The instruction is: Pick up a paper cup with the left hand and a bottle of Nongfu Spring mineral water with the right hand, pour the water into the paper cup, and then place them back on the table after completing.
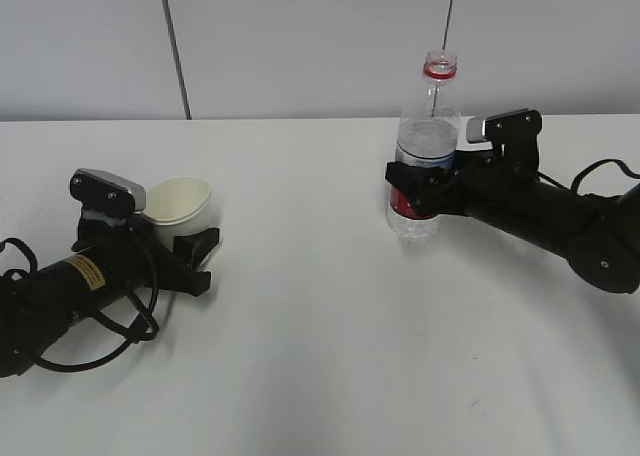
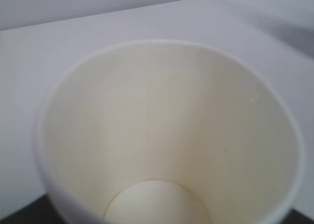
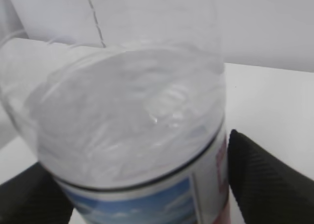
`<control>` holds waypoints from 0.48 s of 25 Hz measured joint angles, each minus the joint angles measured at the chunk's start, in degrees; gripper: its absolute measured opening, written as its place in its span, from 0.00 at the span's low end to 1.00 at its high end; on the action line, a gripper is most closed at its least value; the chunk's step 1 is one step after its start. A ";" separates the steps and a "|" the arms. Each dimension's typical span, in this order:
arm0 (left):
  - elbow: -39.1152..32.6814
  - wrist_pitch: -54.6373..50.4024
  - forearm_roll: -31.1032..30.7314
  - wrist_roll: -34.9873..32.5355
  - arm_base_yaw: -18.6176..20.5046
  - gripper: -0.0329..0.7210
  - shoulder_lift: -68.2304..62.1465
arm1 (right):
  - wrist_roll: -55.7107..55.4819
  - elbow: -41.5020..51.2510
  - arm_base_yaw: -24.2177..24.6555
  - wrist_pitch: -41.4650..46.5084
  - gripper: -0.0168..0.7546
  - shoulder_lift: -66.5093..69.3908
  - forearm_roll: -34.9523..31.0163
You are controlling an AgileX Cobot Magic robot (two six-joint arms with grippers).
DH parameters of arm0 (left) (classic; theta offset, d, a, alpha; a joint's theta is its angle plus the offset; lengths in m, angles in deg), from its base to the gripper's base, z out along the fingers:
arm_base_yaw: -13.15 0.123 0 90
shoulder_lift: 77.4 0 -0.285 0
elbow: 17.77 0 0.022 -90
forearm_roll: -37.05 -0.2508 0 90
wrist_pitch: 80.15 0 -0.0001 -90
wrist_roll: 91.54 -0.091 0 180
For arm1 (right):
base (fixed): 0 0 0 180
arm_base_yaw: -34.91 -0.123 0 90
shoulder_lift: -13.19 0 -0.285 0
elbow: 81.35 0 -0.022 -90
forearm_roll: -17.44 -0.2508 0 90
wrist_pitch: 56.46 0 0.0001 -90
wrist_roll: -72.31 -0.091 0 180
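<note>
The white paper cup [image 1: 180, 209] is empty and sits low at the left of the table [image 1: 320, 356], tilted slightly. My left hand's gripper [image 1: 192, 238], on the arm with the yellow sticker, is shut around the cup's lower body. The cup's inside [image 2: 162, 135] fills the left wrist view. The Nongfu Spring bottle [image 1: 428, 141] stands upright at the right, with a red neck ring, an open mouth and clear water [image 3: 127, 121] inside. My right hand's gripper [image 1: 412, 190] is open around the bottle's label band. One of its fingers [image 3: 267, 180] presses against the label.
A grey wall with a vertical seam [image 1: 175, 46] rises behind the table. Loose black cables [image 1: 110, 331] lie beside the left arm. White tabletop lies between the cup and the bottle.
</note>
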 joint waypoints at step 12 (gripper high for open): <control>0.00 0.00 0.00 0.00 0.00 0.57 0.00 | 0.00 -0.13 0.00 0.24 0.67 0.00 0.22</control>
